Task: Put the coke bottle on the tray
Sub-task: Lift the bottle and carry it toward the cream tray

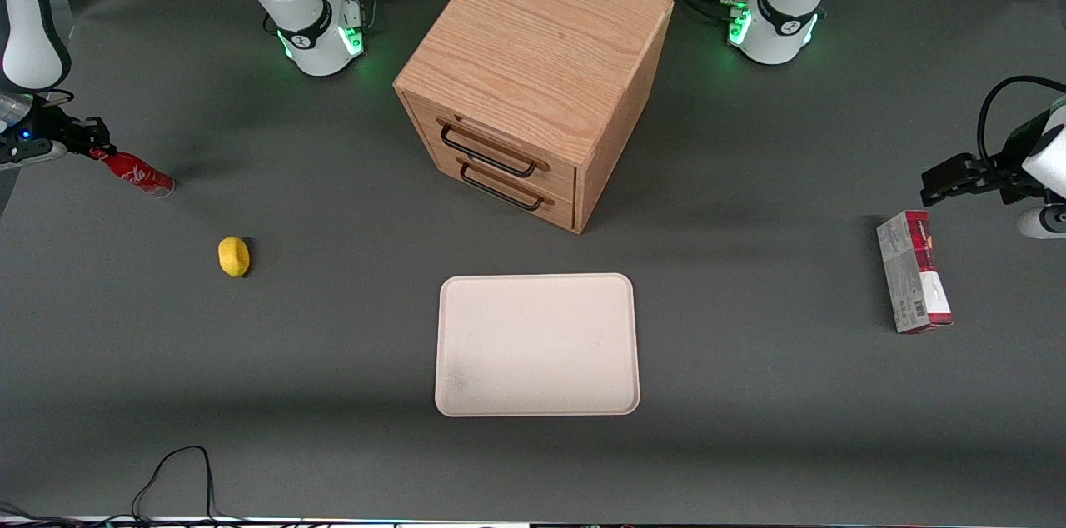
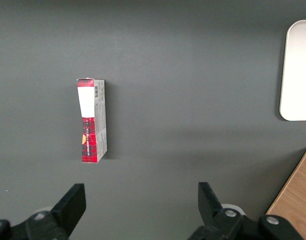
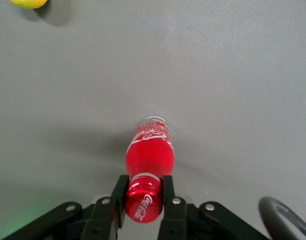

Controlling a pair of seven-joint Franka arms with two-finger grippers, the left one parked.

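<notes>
The coke bottle [image 1: 138, 174] [image 3: 149, 150] is small, slim and red with white script, upright with its silvery base near the table at the working arm's end. My gripper [image 1: 93, 150] [image 3: 143, 192] is shut on its red cap, one black finger [image 3: 119, 192] pressed to each side. The cream-white tray [image 1: 538, 345] lies flat and bare in the middle of the table, nearer the front camera than the cabinet, well away from the bottle.
A yellow lemon [image 1: 234, 256] [image 3: 28, 3] rests between the bottle and the tray. The wooden two-drawer cabinet [image 1: 533, 78] stands just above the tray in the front view. A red-and-grey carton [image 1: 914, 271] [image 2: 91, 120] lies toward the parked arm's end.
</notes>
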